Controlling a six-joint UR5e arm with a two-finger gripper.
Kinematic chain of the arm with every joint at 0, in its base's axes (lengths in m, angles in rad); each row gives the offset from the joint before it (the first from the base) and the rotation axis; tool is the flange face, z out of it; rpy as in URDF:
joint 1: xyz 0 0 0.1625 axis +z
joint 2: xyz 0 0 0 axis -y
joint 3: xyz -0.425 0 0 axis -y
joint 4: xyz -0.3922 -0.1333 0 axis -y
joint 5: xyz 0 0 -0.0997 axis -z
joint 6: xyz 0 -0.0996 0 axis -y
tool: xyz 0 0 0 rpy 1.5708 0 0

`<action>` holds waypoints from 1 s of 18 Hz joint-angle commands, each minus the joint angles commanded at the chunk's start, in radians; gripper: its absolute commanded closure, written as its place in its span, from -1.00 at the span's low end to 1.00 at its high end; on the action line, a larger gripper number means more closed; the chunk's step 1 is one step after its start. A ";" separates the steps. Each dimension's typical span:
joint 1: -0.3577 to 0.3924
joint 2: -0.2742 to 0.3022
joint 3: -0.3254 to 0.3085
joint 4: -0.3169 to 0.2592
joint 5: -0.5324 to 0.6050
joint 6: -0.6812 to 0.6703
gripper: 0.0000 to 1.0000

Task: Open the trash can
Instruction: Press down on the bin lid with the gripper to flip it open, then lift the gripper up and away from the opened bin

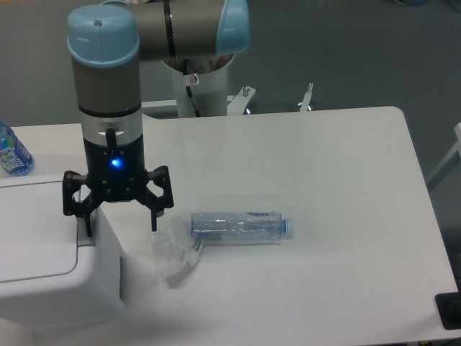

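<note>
The trash can (43, 252) is a large white boxy bin at the lower left, its flat lid panel lying closed. My gripper (119, 225) hangs open over the bin's right edge. Its left finger (87, 222) points down at the lid's right rim, and its right finger (153, 218) hangs past the bin's side, above the table. Nothing is between the fingers. Whether the left fingertip touches the lid I cannot tell. The latch tab is not visible.
A clear plastic bottle (240, 227) lies on its side on the white table (324, 180), right of the gripper. A crumpled clear wrapper (175, 254) lies beside the bin. A blue-labelled bottle (11, 153) stands at the far left edge behind the bin.
</note>
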 joint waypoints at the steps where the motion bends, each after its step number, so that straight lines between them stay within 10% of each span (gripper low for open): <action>1: 0.000 0.000 0.000 0.000 0.000 0.000 -1.00; 14: 0.002 0.000 0.035 0.000 0.005 -0.008 -1.00; 18: 0.009 0.005 0.080 0.003 0.202 0.027 -1.00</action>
